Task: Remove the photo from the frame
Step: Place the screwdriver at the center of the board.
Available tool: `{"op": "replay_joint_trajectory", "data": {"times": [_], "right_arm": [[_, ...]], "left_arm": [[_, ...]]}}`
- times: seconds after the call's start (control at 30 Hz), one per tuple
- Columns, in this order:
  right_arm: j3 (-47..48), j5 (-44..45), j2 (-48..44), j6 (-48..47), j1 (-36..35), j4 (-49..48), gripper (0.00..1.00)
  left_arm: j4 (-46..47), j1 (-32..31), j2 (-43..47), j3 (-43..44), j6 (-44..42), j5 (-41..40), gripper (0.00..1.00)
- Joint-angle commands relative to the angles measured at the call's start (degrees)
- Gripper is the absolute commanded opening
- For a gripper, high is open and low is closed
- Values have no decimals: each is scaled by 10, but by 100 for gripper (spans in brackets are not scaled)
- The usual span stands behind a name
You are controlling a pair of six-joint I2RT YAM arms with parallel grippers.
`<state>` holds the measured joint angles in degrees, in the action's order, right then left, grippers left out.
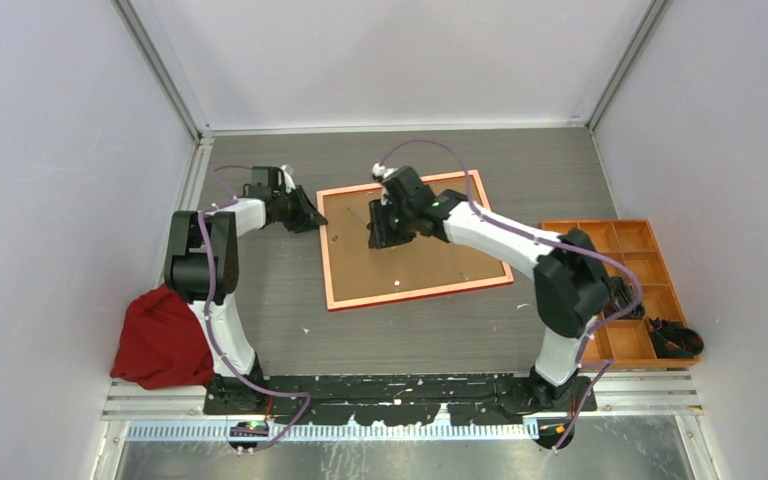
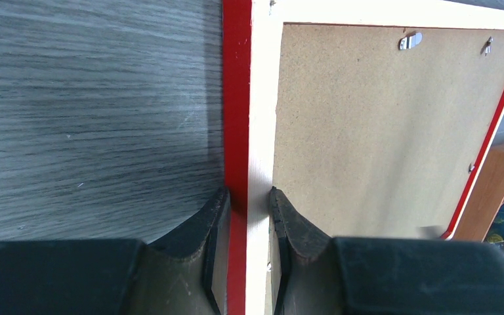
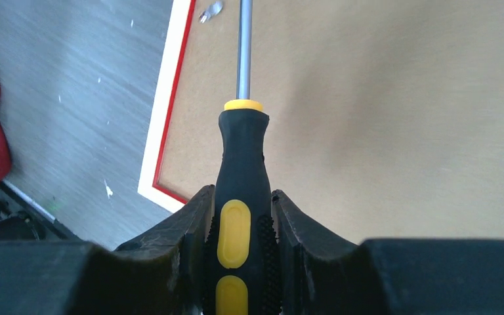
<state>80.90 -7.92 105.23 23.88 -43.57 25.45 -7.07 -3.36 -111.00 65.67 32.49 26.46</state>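
Observation:
The frame (image 1: 415, 295) lies face down mid-table, its brown backing board (image 1: 410, 260) up. The photo is hidden under the board. My left gripper (image 1: 315, 222) is at the frame's left side. In the left wrist view it (image 2: 248, 197) is shut on the red and cream rail (image 2: 237, 98), one finger on each side. My right gripper (image 1: 378, 235) hangs over the board's upper left part. It (image 3: 241, 197) is shut on a black and yellow screwdriver (image 3: 241, 164), whose steel shaft (image 3: 243, 52) points toward a metal tab (image 3: 210, 10) at the board's edge.
A red cloth (image 1: 160, 340) lies bunched at the near left beside the left arm's base. An orange compartment tray (image 1: 640, 290) sits at the right, with dark items (image 1: 672, 338) in its near corner. Small metal clips (image 2: 410, 41) sit along the board's far edge.

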Motion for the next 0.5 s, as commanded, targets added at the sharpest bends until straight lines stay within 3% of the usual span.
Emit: {"op": "replay_joint_trajectory", "data": {"times": [0.0,0.13,0.47], "right_arm": [[-16,74,-102,-36,56,-13,0],[-57,156,-149,-57,130,-33,1],[-111,156,-161,-122,337,-11,1]], "left_arm": [[-55,1,-17,-11,-9,13,0],[-68,11,-16,-4,-9,9,0],[-100,31,0,23,-14,8,0]]}}
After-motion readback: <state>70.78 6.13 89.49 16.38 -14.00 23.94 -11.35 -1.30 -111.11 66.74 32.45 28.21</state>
